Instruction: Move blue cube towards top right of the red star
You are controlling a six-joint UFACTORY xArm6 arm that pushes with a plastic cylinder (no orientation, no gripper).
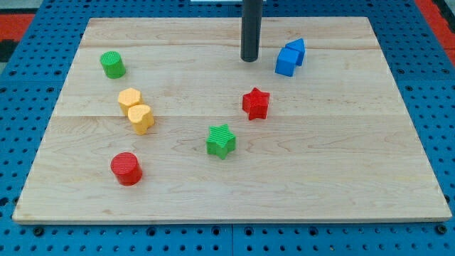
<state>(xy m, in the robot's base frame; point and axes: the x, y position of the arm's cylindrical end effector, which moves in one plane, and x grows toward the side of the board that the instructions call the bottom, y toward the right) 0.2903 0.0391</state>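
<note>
A pale wooden board point(234, 178) is lying flat on a blue pegboard table point(28, 78), taking up most of the scene. The arm's dark rod is coming down from the view's top, with my tip point(249, 60) resting on the board near its top edge; it has no jaws at all, only the plain rod end. Just to the tip's right the blue cube point(286, 62) is sitting, apart from the tip and touching a second blue block point(297, 49) of a wedge-like shape behind it. The red star point(256, 104) is standing below the tip and to the lower left of the cube, well apart from both. A green star point(221, 141) is sitting lower left of the red one. Over on the left, a green cylinder point(112, 65), two touching yellow blocks point(130, 98) point(141, 118) and a red cylinder point(126, 168) are spreading down the board.
</note>
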